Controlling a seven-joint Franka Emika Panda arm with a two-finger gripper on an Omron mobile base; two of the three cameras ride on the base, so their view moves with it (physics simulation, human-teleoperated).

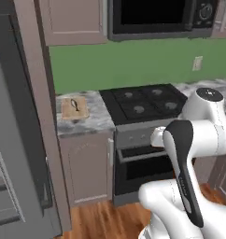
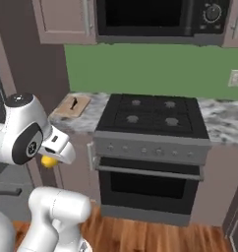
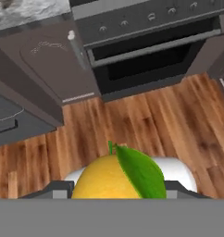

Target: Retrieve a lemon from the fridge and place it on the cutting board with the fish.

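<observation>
The lemon (image 3: 104,178), bright yellow with a green leaf, sits between the fingers of my gripper (image 3: 118,193), which is shut on it. From the right base view the lemon (image 2: 48,161) peeks out yellow under the white hand (image 2: 56,147), held in the air in front of the lower cabinets. The tan cutting board (image 1: 74,109) lies on the marbled counter left of the stove, with a small dark fish (image 1: 75,104) on it. That board (image 2: 74,106) is well above and beyond the hand. The grey fridge (image 1: 14,140) stands at the far left.
A black stove and oven (image 1: 143,135) stands to the right of the board, under a microwave (image 1: 157,18). Taupe cabinets (image 1: 87,168) run under the counter. A fridge drawer (image 3: 7,122) shows at the left in the hand view. Below the hand lies wooden floor (image 3: 169,125).
</observation>
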